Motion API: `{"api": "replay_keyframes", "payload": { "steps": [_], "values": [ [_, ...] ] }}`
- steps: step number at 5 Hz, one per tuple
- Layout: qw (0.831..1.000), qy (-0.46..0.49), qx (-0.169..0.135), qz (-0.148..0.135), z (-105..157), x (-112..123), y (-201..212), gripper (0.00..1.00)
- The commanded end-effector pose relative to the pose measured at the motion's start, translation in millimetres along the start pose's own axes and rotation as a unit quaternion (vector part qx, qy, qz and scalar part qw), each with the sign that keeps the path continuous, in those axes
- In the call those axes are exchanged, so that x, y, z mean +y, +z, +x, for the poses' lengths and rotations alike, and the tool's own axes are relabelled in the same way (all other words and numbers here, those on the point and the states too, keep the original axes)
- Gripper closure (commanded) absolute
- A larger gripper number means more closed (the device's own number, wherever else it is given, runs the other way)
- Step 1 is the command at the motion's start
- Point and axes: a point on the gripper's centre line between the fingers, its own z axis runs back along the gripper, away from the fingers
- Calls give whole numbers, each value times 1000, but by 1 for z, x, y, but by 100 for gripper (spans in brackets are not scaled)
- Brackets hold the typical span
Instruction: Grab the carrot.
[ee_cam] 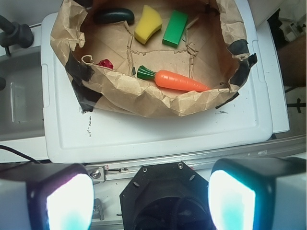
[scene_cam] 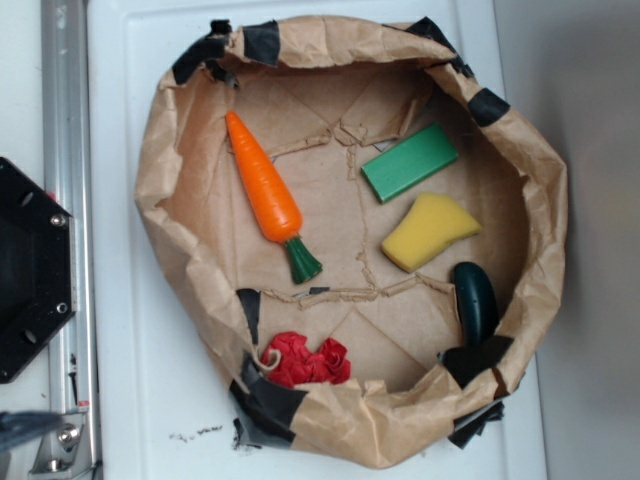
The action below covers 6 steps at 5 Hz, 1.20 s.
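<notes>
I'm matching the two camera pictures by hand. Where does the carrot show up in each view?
Exterior: the carrot lies upper left in the paper bowl, stem pointing lower right.
Wrist: the carrot lies low in the bowl behind the near rim, stem pointing left.
Shared landmark: the green block beside the yellow sponge.

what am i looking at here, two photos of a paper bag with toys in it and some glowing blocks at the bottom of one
Both pictures show one scene. The exterior view looks straight down; the wrist view comes from a camera on the robot arm. The two glowing blocks are the fingers of its gripper, spread apart and holding nothing.

A brown paper nest, edges taped black, sits on a white tray. Inside lie the carrot, which the arm is meant to grab, a green block, a yellow sponge, a dark green vegetable and a red crumpled thing. The gripper is well away from the carrot.
</notes>
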Motion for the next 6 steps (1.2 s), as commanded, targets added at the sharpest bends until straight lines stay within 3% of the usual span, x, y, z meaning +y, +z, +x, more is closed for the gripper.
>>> {"api": "replay_keyframes", "payload": {
  "steps": [1,3,4,5,6],
  "values": [
    [1000,0,0,0,0,0,0,0],
    [995,-80,10,59,93,12,-50,0],
    [992,-99,27,71,118,23,-89,0],
    [987,-127,47,87,119,39,-138,0],
    [987,-127,47,87,119,39,-138,0]
  ]
}}
